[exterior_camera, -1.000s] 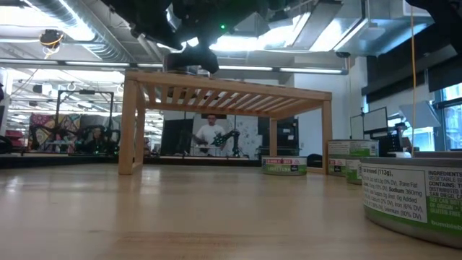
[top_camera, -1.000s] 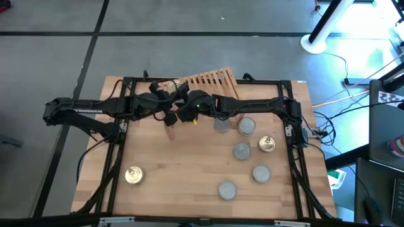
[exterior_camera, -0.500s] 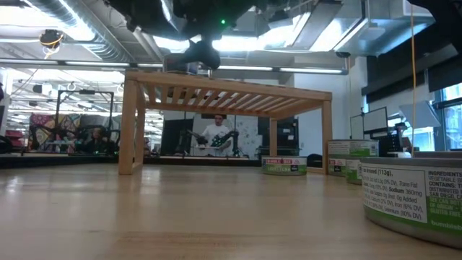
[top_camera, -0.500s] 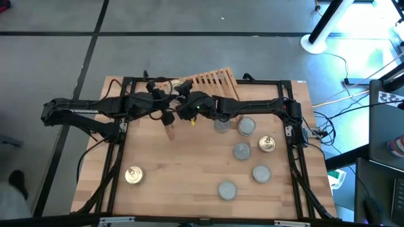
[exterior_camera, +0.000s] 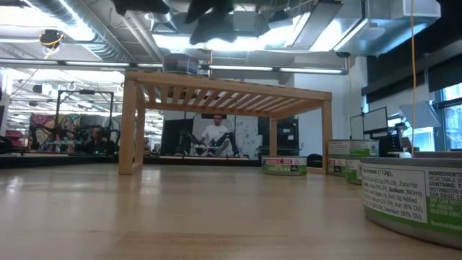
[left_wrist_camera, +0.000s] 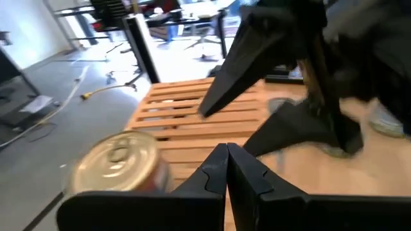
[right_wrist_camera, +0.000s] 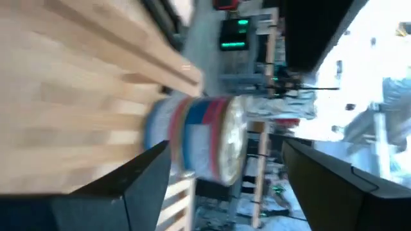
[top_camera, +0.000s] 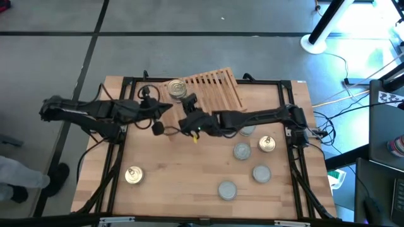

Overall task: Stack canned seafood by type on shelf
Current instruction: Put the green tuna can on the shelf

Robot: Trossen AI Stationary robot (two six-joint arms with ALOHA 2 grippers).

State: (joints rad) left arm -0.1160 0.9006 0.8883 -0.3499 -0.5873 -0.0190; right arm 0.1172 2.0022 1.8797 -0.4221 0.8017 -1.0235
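With our right gripper (top_camera: 189, 103) spread empty beside the shelf (top_camera: 211, 88) (left gripper (top_camera: 169, 106) clenched, empty), we could nudge the gold-topped tins (top_camera: 178, 89) off its edge.

bright ceiling lights glare in the low view; both wrist views are motion-blurred.

A light wooden table (top_camera: 183, 170) carries a slatted wooden shelf (top_camera: 218, 88) set askew near its far edge, with two stacked gold-topped tins (top_camera: 177, 89) standing on the shelf's left end. Directly on the table lie a lone gold-topped tin (top_camera: 133, 174) near the front left, a second gold-topped tin (top_camera: 267, 144) on the right, and five grey-topped tins (top_camera: 242, 151) grouped near it, apart from one another. From table height, the shelf stands on short legs.
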